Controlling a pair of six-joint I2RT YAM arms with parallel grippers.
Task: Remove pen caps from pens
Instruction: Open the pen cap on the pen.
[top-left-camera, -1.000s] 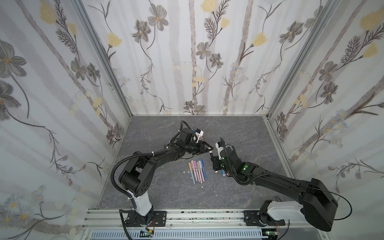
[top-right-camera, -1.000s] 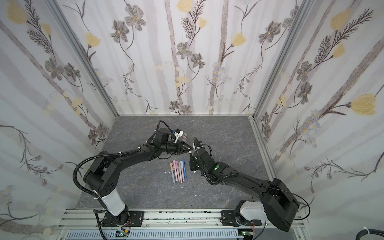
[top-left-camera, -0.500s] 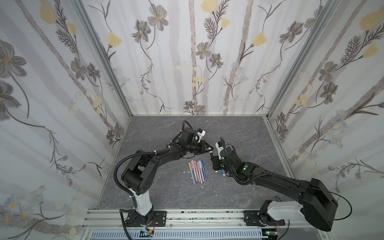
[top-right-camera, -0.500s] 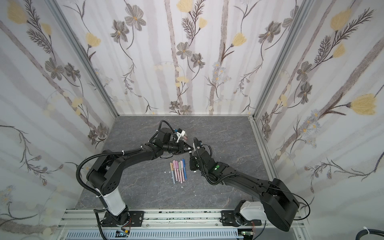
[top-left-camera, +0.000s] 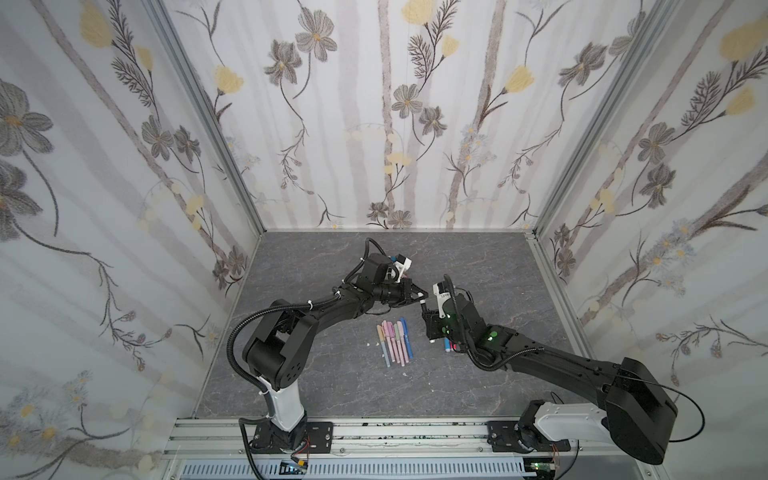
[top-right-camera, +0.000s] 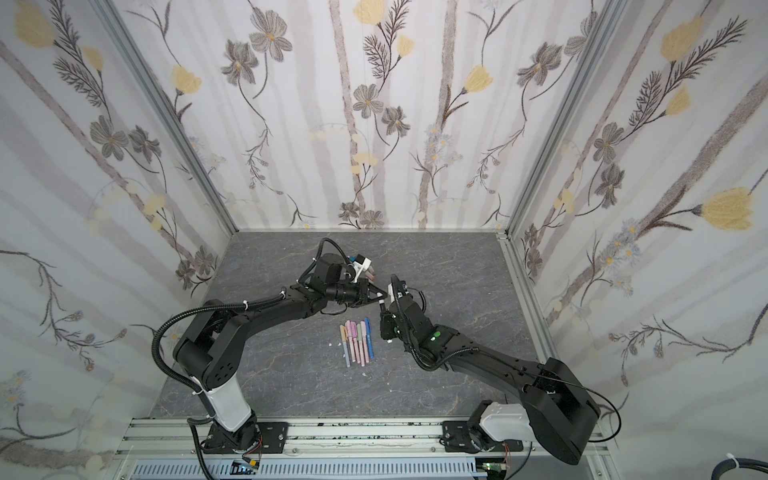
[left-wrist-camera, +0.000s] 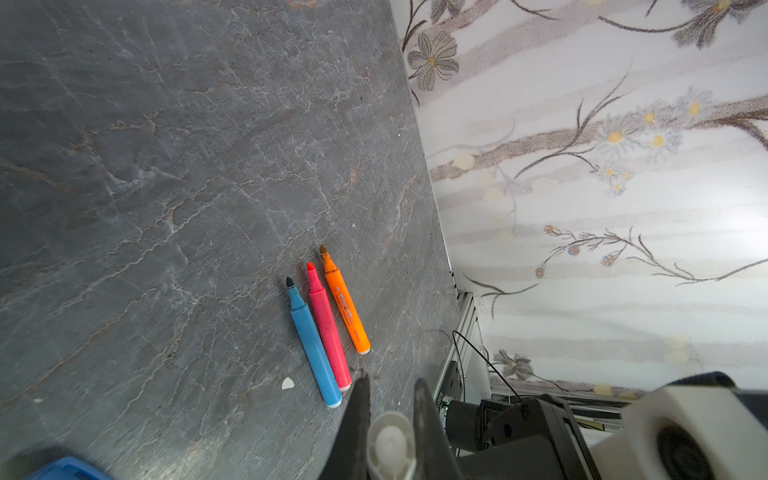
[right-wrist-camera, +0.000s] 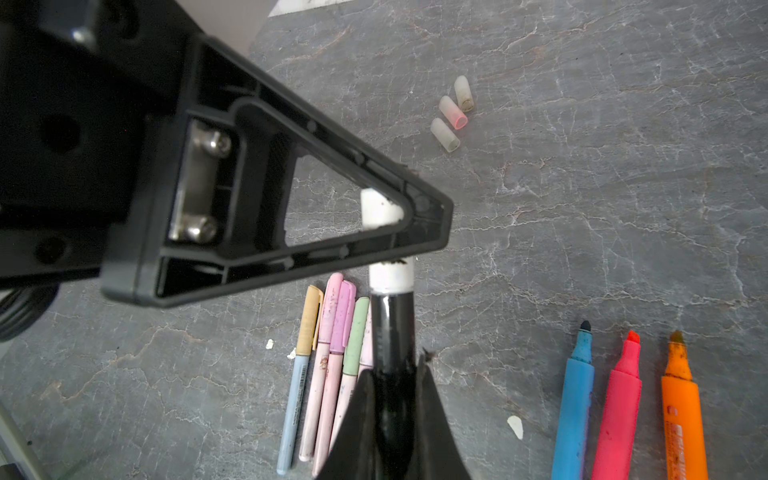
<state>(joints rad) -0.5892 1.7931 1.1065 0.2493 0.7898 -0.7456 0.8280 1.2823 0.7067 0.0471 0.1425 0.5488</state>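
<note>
A black-and-white pen is held in the air between both arms. My right gripper (right-wrist-camera: 395, 368) is shut on its black barrel (right-wrist-camera: 392, 328). My left gripper (left-wrist-camera: 391, 380) is shut on its white cap (left-wrist-camera: 390, 444), which also shows below the left finger (right-wrist-camera: 390, 276). In both top views the left gripper (top-left-camera: 419, 296) (top-right-camera: 380, 297) meets the right gripper (top-left-camera: 426, 309) (top-right-camera: 384, 316) over mid-table. Several capped pastel pens (right-wrist-camera: 328, 353) (top-left-camera: 395, 341) lie in a row below. Blue (left-wrist-camera: 311, 340), pink-red (left-wrist-camera: 328, 328) and orange (left-wrist-camera: 345, 311) markers lie uncapped. Three loose pen caps (right-wrist-camera: 451, 112) lie farther off.
Small white specks (right-wrist-camera: 515, 426) (left-wrist-camera: 287, 383) dot the grey marbled table (top-left-camera: 478, 257). Flowered walls close in three sides, and a metal rail (top-left-camera: 374, 432) runs along the front edge. The uncapped markers lie under my right arm (top-left-camera: 447, 345).
My left gripper has shut around the white cap of the pen that my right gripper holds. Both arms have hardly shifted.
</note>
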